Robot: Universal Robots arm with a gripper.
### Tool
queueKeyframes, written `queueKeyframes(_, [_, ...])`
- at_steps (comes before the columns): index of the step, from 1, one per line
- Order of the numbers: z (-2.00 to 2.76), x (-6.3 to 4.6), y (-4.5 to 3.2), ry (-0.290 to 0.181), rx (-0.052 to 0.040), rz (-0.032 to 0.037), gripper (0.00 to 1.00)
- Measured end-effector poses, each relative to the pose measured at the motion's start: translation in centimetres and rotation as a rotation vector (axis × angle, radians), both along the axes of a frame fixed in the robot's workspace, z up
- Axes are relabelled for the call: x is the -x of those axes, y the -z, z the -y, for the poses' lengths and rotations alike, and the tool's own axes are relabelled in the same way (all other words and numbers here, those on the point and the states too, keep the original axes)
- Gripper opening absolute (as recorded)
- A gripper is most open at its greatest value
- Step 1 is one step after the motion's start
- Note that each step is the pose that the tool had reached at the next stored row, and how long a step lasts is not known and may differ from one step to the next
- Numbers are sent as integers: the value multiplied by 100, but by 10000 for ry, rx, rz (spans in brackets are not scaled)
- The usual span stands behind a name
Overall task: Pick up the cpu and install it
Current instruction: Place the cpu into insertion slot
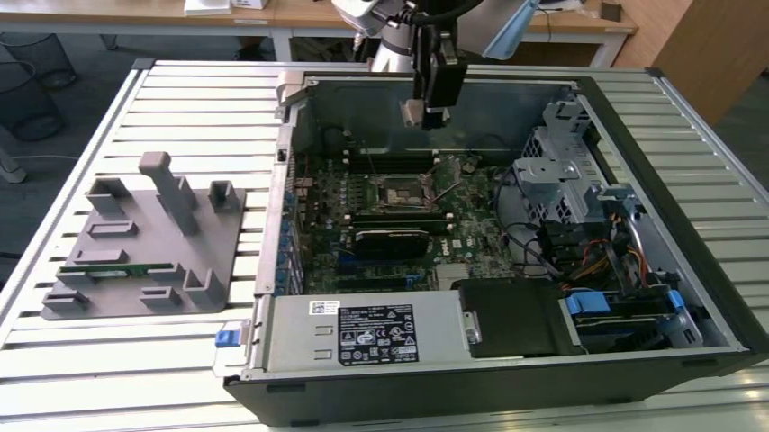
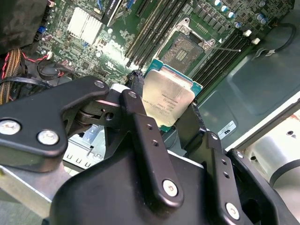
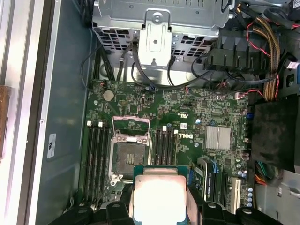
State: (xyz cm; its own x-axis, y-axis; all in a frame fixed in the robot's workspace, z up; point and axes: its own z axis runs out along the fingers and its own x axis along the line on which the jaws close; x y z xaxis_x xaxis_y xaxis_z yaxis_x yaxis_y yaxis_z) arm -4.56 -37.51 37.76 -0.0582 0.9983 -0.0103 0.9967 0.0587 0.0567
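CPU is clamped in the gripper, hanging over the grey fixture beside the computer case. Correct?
No. The CPU is clamped in the gripper, but it hangs over the motherboard inside the open case, not over the grey fixture. The exterior view shows this; both wrist views show the board below the chip.

A pale, slatted metal table (image 1: 180, 85) carried two things. A grey plastic fixture (image 1: 144, 243) with upright posts lay flat on the slats toward the exterior view's left. Just beside it, an open desktop computer case (image 1: 481, 396) lay on its side, covering the table's middle and the exterior view's right.
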Motion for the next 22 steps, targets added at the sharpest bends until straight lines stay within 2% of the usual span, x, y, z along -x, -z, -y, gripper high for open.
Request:
queueKeyframes(10, [-4,0,74,1,2,0,53])
queueKeyframes(16, [-57,0,163,1,11,0,53])
queueKeyframes(22, [-88,0,273,0,10,0,53])
